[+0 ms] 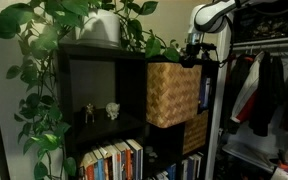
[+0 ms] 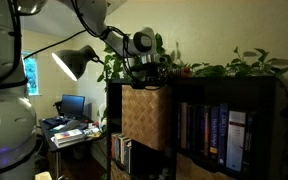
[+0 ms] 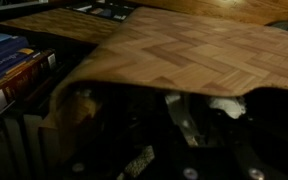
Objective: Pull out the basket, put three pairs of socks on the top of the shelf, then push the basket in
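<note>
The light tan wicker basket point(image 1: 172, 92) sticks out of its upper cubby in the black shelf point(image 1: 94, 75); it also shows in an exterior view point(image 2: 144, 115). My gripper point(image 1: 194, 55) hangs right over the basket's open top, at its outer edge, as in an exterior view point(image 2: 150, 68). In the wrist view the basket's woven wall point(image 3: 184, 50) fills the top and the gripper point(image 3: 189, 130) sits in the dark inside. A small pale lump point(image 3: 227, 106) lies beside a finger; I cannot tell what it is. The jaws are too dark to read.
Leafy plants point(image 1: 44, 60) and a white pot point(image 1: 104, 28) stand on the shelf top. A darker woven basket point(image 1: 195, 130) sits in the cubby below. Books point(image 1: 114, 160) fill lower cubbies. A clothes rack with garments point(image 1: 264, 90) stands beside the shelf. A desk lamp point(image 2: 74, 62) is nearby.
</note>
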